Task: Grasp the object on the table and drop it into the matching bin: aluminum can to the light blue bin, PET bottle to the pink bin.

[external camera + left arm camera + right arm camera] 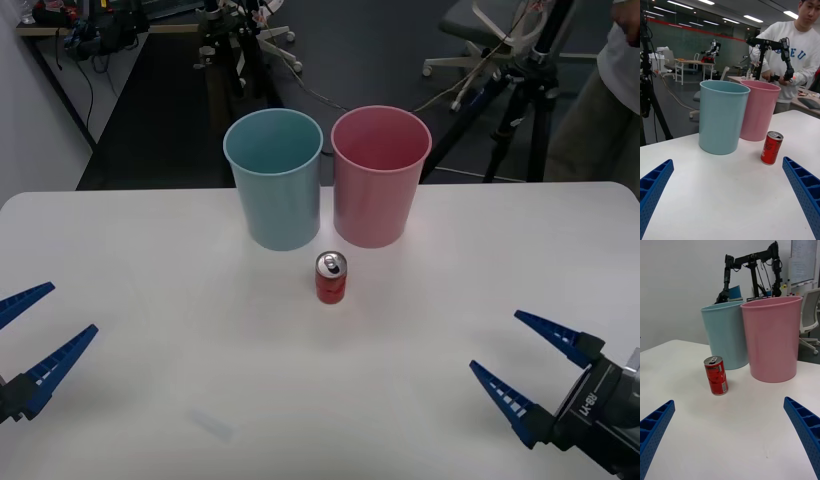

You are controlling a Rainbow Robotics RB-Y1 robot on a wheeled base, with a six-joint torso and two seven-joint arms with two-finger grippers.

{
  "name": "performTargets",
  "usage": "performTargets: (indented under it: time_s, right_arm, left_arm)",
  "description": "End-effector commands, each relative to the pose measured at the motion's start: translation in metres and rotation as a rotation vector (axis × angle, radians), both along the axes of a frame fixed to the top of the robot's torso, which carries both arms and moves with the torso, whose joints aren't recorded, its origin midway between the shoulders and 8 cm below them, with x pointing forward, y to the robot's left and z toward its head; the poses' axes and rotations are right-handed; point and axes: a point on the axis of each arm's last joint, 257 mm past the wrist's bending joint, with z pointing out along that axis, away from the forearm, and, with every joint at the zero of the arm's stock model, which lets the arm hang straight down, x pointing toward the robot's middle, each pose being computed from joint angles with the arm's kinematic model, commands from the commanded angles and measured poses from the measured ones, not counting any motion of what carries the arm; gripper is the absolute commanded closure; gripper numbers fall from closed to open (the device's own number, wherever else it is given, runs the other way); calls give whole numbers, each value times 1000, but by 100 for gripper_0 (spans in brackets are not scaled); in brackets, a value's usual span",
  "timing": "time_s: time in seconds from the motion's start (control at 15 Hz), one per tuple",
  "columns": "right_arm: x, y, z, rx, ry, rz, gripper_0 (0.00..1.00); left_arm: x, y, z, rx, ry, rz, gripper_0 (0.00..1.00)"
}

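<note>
A small red aluminum can (pixel 331 277) (pixel 716 375) (pixel 771 147) with a silver top stands upright on the white table (pixel 150 380), just in front of the gap between the two bins. The light blue bin (pixel 274 179) (pixel 725 335) (pixel 721 116) stands to the left of the pink bin (pixel 379 176) (pixel 772 338) (pixel 759 110), side by side. My left gripper (pixel 27 331) (pixel 730 202) hovers open at the table's near left. My right gripper (pixel 524 368) (pixel 728 435) hovers open at the near right, well short of the can.
Beyond the table's far edge stand a black tripod (pixel 525 95), an office chair (pixel 487 40) and dark equipment (pixel 235 40) on the floor. A person stands behind the far right corner, touching nothing on the table. A faint smear (pixel 210 424) marks the near tabletop.
</note>
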Motion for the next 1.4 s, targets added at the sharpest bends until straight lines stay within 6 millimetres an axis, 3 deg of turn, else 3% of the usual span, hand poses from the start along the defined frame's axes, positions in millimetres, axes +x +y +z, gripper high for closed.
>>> performTargets:
  time_s: [0.07, 0.73, 0.93, 1.4]
  right_arm:
    - [-1, 26, -10, 18, 16, 24, 0]
    - [32, 93, -35, -23, 13, -30, 0]
    - [55, 115, -51, -5, -1, -11, 0]
    - [94, 148, -62, -52, -92, -53, 0]
  left_arm:
    - [0, 0, 0, 0, 0, 0, 0]
    - [0, 0, 0, 0, 0, 0, 0]
    - [0, 0, 0, 0, 0, 0, 0]
    - [0, 0, 0, 0, 0, 0, 0]
